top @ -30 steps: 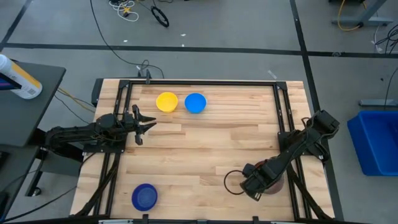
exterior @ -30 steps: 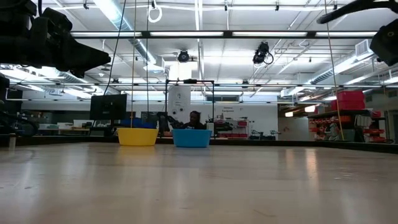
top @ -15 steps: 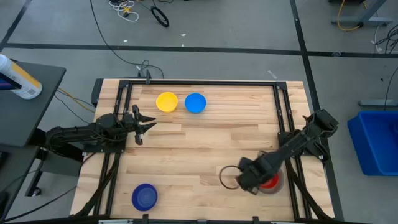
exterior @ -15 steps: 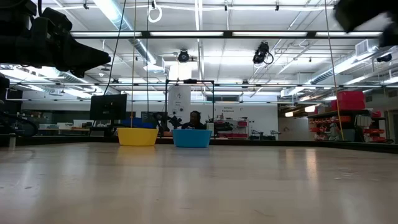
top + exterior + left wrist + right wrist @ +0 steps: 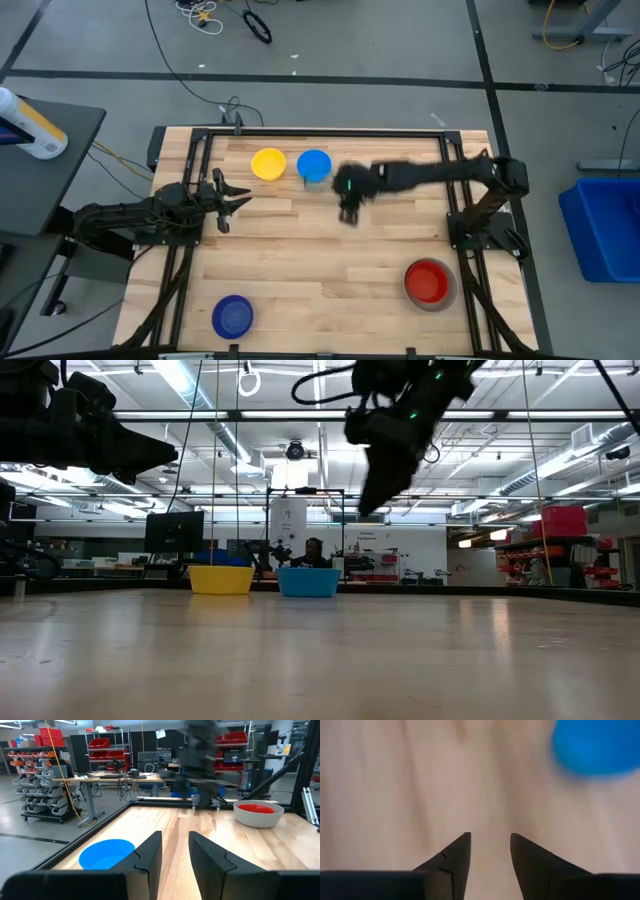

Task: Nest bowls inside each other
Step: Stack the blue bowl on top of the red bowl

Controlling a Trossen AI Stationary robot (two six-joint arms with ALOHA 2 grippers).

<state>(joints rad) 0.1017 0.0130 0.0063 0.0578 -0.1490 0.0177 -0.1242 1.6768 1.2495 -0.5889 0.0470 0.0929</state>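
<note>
The red bowl (image 5: 429, 281) sits nested in the grey bowl (image 5: 413, 299) near the table's right front. The right gripper (image 5: 349, 208), fingers apart and empty, hovers near the light blue bowl (image 5: 314, 165), probably the next pick: descend and grip its rim. The yellow bowl (image 5: 267, 164) and dark blue bowl (image 5: 232, 317) are empty. The left gripper (image 5: 232, 200) waits open at left.

Bright, even overhead light; motion blur on your right arm.

You get long ceiling strip lights (image 5: 190, 380) glaring above the pale wooden table (image 5: 320, 650), which shows a soft sheen. The right gripper (image 5: 349, 212) smears beside the round light blue plastic bowl (image 5: 595, 747), itself blurred.
</note>
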